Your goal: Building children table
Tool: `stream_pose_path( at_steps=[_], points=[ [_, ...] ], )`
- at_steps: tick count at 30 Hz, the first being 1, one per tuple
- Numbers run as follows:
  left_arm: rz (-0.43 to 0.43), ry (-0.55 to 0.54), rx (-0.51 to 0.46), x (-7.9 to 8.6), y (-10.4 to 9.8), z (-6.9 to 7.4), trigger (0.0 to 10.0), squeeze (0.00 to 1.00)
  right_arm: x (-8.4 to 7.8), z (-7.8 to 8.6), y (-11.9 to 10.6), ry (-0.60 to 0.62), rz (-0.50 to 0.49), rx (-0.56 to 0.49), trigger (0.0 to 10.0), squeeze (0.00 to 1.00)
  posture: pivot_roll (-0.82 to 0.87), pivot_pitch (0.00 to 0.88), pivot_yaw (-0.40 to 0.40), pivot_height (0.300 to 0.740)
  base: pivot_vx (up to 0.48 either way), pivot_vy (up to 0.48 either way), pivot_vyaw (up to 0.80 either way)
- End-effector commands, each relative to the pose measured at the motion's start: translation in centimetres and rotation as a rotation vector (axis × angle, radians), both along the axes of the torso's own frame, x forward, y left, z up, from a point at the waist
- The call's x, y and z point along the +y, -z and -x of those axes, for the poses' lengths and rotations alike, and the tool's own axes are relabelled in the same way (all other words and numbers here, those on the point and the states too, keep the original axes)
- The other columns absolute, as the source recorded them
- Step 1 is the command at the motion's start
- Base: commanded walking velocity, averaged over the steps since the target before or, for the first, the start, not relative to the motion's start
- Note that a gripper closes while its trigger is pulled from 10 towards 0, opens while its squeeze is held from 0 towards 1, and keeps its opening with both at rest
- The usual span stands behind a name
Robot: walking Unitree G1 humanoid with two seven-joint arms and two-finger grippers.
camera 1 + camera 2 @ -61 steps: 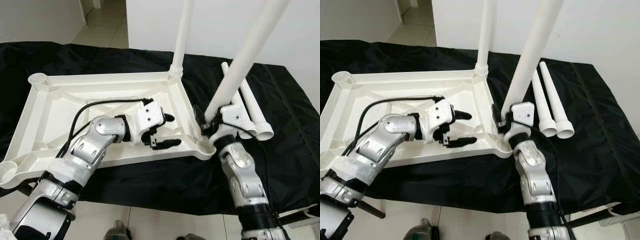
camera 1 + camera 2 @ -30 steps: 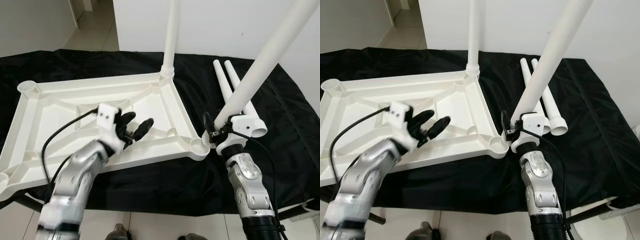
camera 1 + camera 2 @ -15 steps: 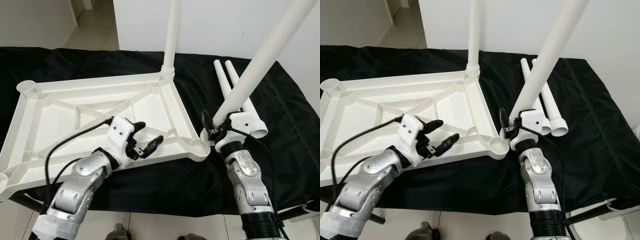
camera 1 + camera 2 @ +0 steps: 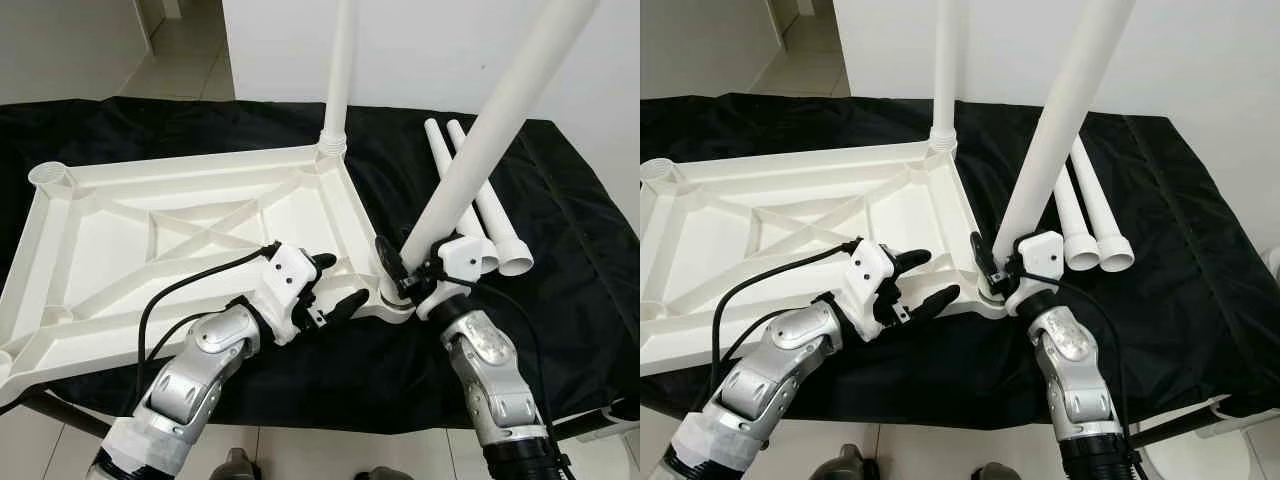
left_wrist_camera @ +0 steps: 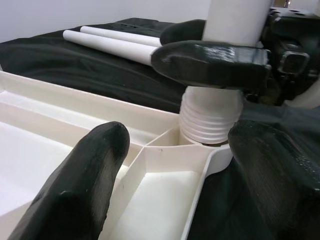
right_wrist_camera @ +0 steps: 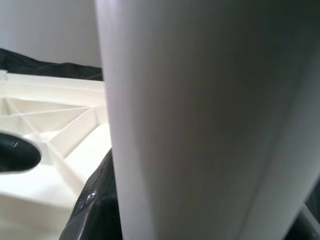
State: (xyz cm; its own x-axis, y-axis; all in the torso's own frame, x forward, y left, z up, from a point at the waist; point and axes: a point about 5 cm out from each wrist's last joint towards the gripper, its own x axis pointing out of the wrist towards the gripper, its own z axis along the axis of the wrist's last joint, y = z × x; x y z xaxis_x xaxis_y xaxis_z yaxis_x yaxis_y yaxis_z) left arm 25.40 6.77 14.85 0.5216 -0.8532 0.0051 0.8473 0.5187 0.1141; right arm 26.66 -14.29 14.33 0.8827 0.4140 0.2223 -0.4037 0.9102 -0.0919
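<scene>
While your right gripper point(image 4: 400, 275) stays clamped on the leaning white leg point(image 4: 485, 140), its ribbed end sits at the near right corner socket of the upturned tabletop point(image 4: 150, 240). Your left gripper point(image 4: 335, 285) hovers spread apart just left of that corner. Two spare legs point(image 4: 490, 205) lie on the black cloth point(image 4: 570, 260), far right.

The place looks like a room in a home or a flat, plain and almost bare. The walls point(image 4: 150, 45) are painted white, and the floor point(image 4: 195, 60) is made of light, glossy tiles that go on through an opening into another room. A black cloth point(image 4: 560, 260) covers the work surface, and white plastic furniture parts point(image 4: 150, 240) lie on it, which fits a household setting more than a workshop.
</scene>
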Motion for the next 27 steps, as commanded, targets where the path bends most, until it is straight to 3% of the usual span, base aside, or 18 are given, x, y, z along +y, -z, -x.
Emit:
stream_pose_path(
  at_steps=[1,6,14,18,22,27],
  points=[
    [-0.014,0.145,-0.008,-0.4,-0.3,0.9,10.0,0.00,-0.1,0.7,2.2,-0.026,0.044,0.094,10.0,0.00,0.04,0.050,-0.028,0.740,0.000,0.000,0.00],
    [-0.028,0.163,-0.023,0.0,-0.4,0.9,10.0,0.00,-0.8,1.3,3.5,-0.045,0.084,0.139,10.0,0.00,0.05,0.054,-0.029,0.740,0.000,0.000,0.00],
    [-0.041,0.165,-0.027,0.2,-0.4,0.6,10.0,0.00,-0.2,1.6,4.6,-0.137,0.196,0.154,10.0,0.00,0.04,0.056,-0.024,0.740,0.000,0.000,0.00],
    [-0.040,0.163,-0.033,0.1,-0.6,0.5,10.0,0.00,-0.1,1.5,4.9,-0.141,0.178,0.169,10.0,0.00,0.04,0.056,-0.024,0.740,0.000,0.000,0.00],
    [-0.040,0.160,-0.037,0.1,-0.8,0.4,10.0,0.00,-0.2,0.8,5.3,-0.100,0.062,0.232,10.0,0.00,0.05,0.055,-0.024,0.740,0.000,0.000,0.00],
    [-0.041,0.156,-0.043,0.2,-0.9,0.3,10.0,0.00,-0.3,0.3,5.5,-0.070,0.004,0.273,10.0,0.00,0.05,0.053,-0.024,0.740,0.000,0.000,0.00]
  ],
)
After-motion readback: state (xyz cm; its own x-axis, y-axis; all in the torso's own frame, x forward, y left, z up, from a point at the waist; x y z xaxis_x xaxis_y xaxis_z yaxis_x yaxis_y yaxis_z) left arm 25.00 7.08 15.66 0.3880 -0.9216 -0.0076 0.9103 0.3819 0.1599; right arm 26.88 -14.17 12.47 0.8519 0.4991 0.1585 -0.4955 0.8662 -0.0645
